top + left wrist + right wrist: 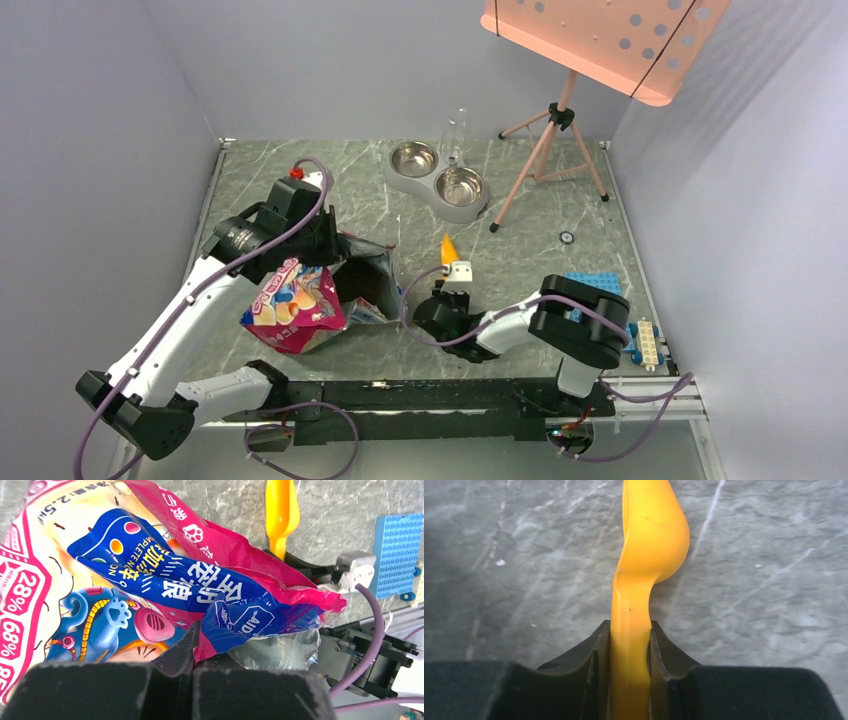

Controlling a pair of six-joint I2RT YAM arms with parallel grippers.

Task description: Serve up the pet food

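Nearest in the overhead view, the left arm [190, 320] reaches to the bag [295, 308] lying on the counter [520, 270]. The right tool [452, 268] holds the scoop [449, 246] beside the bag's mouth. The bowls [437, 172] stand side by side at the back.

Left wrist: the left tool [192, 675] is clamped on a flap at the bag's mouth.

Right wrist: the fingers [591, 655] are closed on the scoop's handle.

Pet food is not visible and is presumably inside the bag.

Risk: the thin flap slips free, the mouth collapses, and the scoop snags the film and spills pellets.

The pet food cannot be made out within the bag's [295, 306] dark open mouth.
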